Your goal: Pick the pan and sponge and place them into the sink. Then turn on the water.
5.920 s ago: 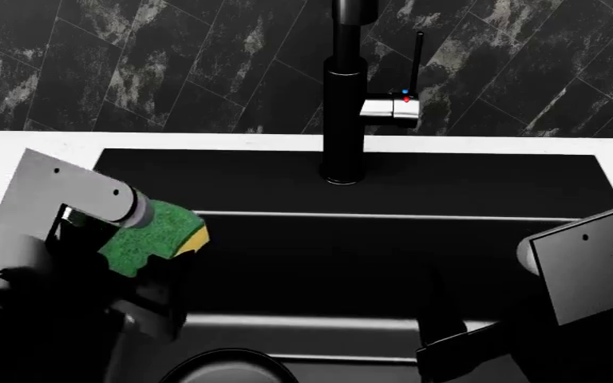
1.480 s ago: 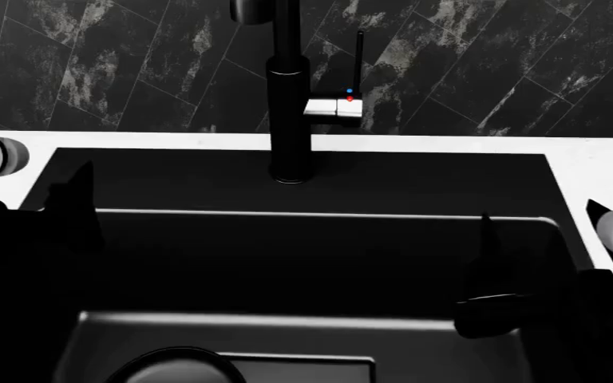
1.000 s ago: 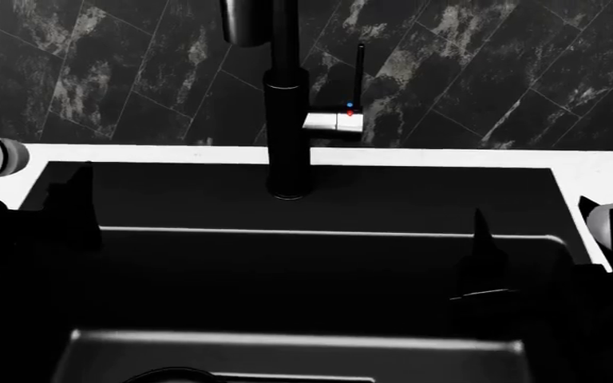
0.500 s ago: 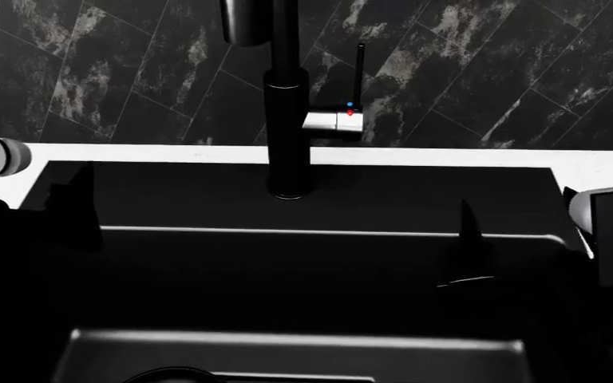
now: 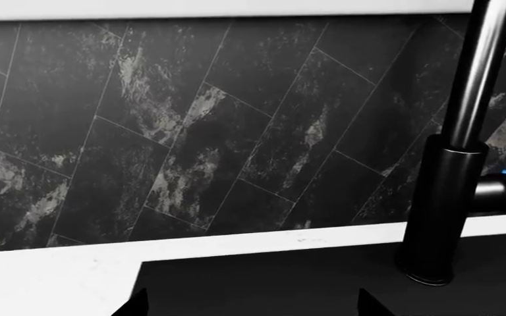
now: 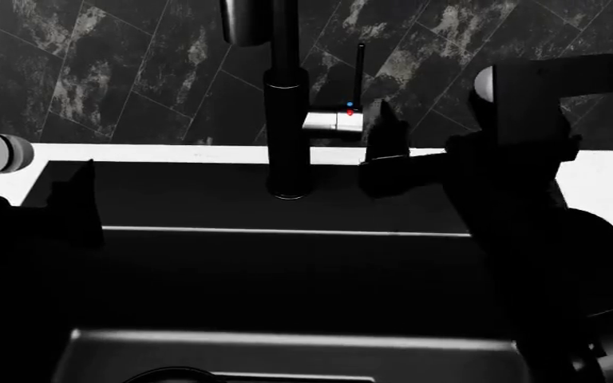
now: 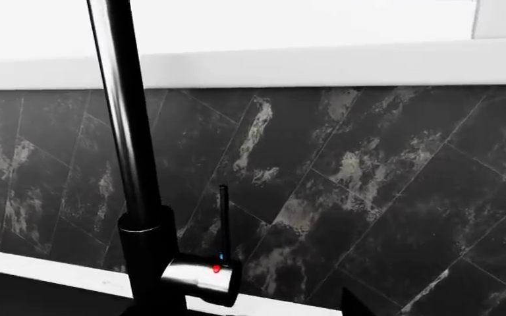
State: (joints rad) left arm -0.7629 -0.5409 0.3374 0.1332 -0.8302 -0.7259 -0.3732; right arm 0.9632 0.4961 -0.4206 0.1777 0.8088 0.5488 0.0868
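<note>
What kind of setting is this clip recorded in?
Most likely a simulated kitchen sink area: a deep black sink set into a white countertop, a tall black faucet with a lever handle marked red and blue, and a dark marbled tile backsplash behind it.

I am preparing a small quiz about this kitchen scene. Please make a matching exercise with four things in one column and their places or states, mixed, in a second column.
Things:
1. tall black tube faucet
2. thin black lever rod
3. right pincer
4. deep matte black sink

Places or states:
A. raised just beside the faucet's silver valve block
B. stands upright above the red and blue dots
C. set into the white counter, below the dark marbled tiles
D. rises from the back ledge of the basin

Pairs: 1-D, 2-B, 3-A, 4-C
</note>
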